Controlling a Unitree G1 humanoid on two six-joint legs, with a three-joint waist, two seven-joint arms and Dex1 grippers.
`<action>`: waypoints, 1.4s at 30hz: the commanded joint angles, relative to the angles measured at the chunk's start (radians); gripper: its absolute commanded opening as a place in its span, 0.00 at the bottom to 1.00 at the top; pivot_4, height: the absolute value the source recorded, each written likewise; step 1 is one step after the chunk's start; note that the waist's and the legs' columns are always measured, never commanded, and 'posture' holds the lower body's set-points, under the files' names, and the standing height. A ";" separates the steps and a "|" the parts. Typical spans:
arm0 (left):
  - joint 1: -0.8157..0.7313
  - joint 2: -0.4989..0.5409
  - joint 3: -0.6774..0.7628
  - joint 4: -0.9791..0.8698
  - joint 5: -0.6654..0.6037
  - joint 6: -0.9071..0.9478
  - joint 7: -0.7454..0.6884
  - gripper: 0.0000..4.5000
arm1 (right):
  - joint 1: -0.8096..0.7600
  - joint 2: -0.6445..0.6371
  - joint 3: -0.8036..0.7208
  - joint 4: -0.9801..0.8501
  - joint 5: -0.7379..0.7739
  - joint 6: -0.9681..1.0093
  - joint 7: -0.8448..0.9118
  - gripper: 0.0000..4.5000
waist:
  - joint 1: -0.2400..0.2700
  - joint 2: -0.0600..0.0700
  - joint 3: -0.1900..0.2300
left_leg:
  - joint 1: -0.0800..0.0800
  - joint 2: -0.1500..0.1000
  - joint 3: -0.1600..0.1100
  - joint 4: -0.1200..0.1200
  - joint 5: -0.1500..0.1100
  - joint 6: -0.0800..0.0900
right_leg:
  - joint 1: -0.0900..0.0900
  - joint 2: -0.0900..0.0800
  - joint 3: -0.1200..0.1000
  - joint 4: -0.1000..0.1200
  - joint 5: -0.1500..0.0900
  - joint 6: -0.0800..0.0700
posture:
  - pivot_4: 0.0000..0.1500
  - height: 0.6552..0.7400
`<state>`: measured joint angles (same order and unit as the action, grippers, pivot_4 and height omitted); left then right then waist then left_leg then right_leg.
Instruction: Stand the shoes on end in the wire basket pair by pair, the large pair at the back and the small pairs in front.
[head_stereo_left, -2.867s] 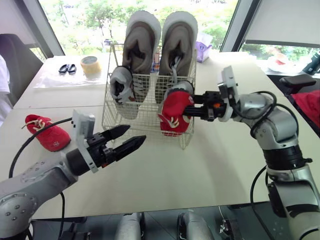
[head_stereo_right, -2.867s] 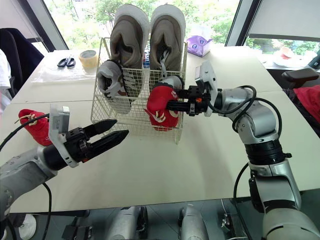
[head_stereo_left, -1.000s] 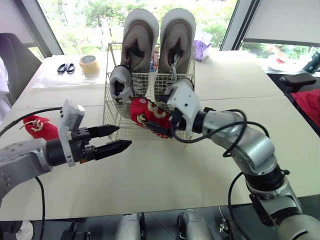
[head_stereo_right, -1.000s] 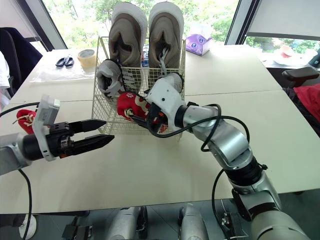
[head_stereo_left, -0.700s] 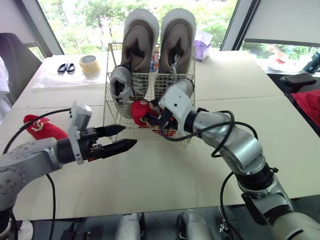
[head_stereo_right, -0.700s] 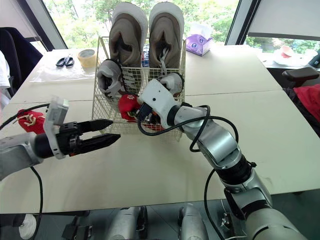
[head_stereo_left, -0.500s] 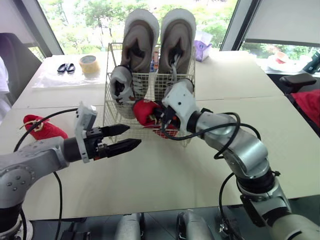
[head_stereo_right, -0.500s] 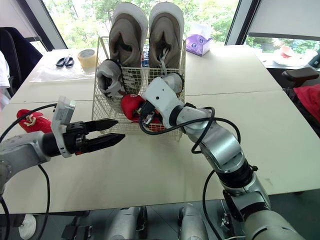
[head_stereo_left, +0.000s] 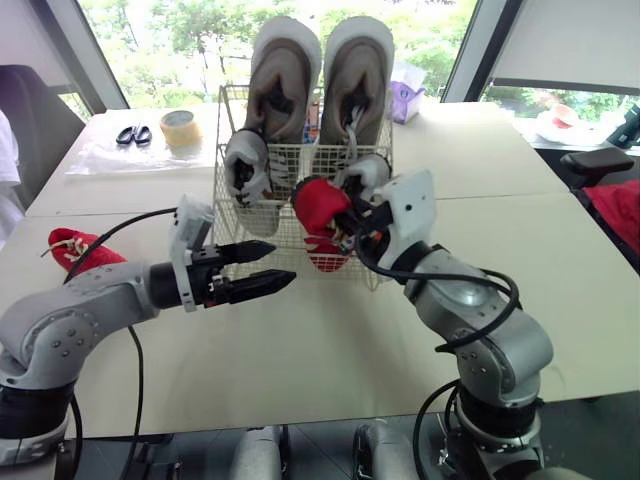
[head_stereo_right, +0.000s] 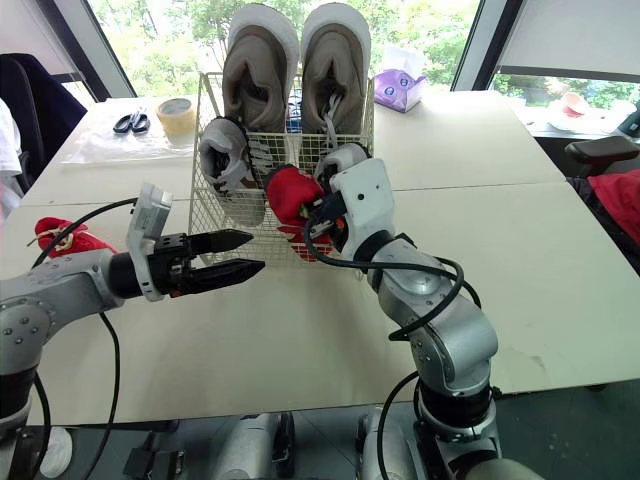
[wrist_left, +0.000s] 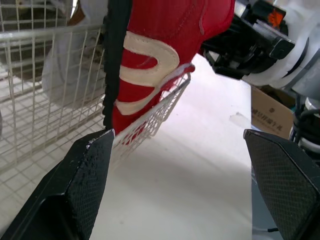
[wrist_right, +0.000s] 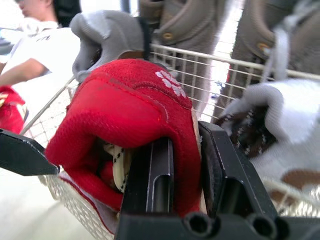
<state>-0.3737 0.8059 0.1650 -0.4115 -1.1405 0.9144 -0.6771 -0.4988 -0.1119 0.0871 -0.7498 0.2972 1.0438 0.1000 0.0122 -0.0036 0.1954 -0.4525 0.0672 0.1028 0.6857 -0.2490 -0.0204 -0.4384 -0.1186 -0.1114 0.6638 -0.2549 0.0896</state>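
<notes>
One red shoe (head_stereo_left: 320, 205) stands at the wire basket's (head_stereo_left: 222, 235) front, its mate (head_stereo_left: 80, 255) well apart.

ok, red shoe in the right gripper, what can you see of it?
The red shoe is small and knit-looking, with a white flower stitched on the upper, a cream lace, cream stripes on the side and a black sole edge. It stands nearly on end, its lower end inside the wire basket at the front. The right gripper is shut on its collar, one finger inside the opening.
</notes>
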 joint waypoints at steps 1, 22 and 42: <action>-0.030 0.002 -0.008 0.012 0.019 0.005 -0.028 0.95 | 0.038 0.015 -0.043 -0.077 -0.033 -0.013 -0.064 0.17 | 0.001 0.000 0.000 | 0.000 0.000 0.000 0.000 0.000 0.000 | 0.000 0.000 0.000 0.000 0.000 0.000 | 1.00 0.45; -0.073 -0.058 -0.043 0.060 0.133 0.002 -0.078 0.95 | 0.052 -0.087 0.009 -0.143 -0.098 0.109 -0.114 0.44 | -0.004 -0.001 -0.001 | 0.002 0.000 -0.001 0.000 0.000 0.000 | 0.001 0.000 0.000 0.000 0.000 0.000 | 1.00 0.45; -0.062 -0.071 -0.036 0.055 0.168 0.005 -0.073 0.95 | 0.153 -0.395 0.058 -0.161 -0.091 -0.054 0.155 0.90 | -0.007 -0.001 -0.001 | 0.005 0.000 -0.001 -0.001 -0.001 0.003 | 0.004 0.000 0.000 0.000 0.000 0.000 | 1.00 0.45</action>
<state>-0.4370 0.7355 0.1165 -0.3438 -0.9767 0.9245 -0.7474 -0.3553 -0.4850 0.1176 -0.8825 0.2202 1.0187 0.2355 0.0055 -0.0050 0.1945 -0.4469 0.0672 0.1023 0.6852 -0.2505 -0.0175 -0.4340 -0.1184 -0.1112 0.6635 -0.2550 0.0895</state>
